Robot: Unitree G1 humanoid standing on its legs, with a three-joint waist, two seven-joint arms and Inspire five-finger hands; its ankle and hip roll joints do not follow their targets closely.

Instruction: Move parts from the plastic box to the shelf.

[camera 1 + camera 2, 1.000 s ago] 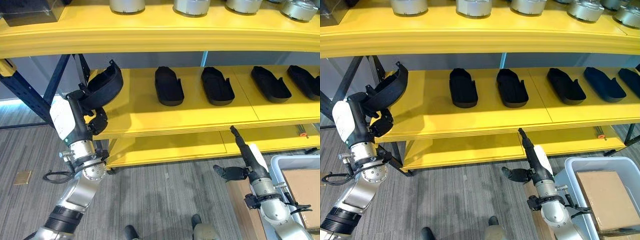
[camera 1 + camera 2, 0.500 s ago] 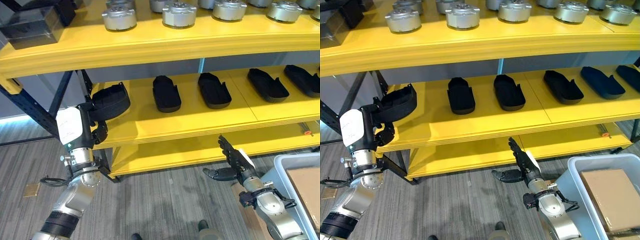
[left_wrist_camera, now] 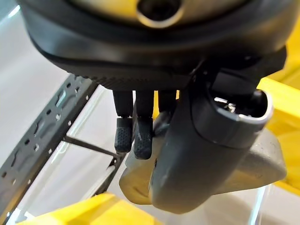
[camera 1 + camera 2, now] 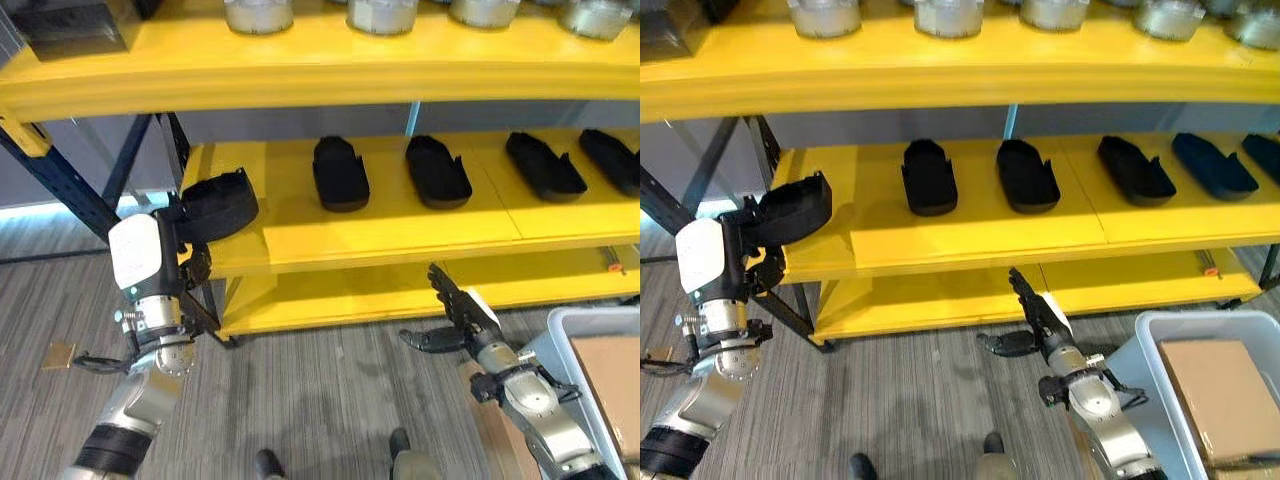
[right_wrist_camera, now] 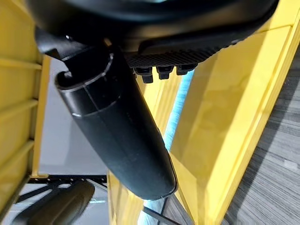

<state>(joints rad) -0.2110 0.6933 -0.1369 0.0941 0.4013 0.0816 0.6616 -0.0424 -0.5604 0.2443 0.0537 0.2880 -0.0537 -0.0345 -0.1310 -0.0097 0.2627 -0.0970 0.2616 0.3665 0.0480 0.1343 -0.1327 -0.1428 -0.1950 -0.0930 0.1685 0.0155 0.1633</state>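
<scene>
At the shelf's (image 4: 390,235) left end, the left robot hand (image 4: 190,262) has its fingers curled round a black part (image 4: 217,204), held over the deck. It should set it flat, in line with the parts (image 4: 340,173) further right, then let go. Right of that, the right robot hand (image 4: 455,318) hangs spread and empty, beside the box (image 4: 580,330).

Bright all over, lit from above. Soft shadows under the yellow shelf (image 4: 400,235). Bent at the edges. Blurry up close.
</scene>
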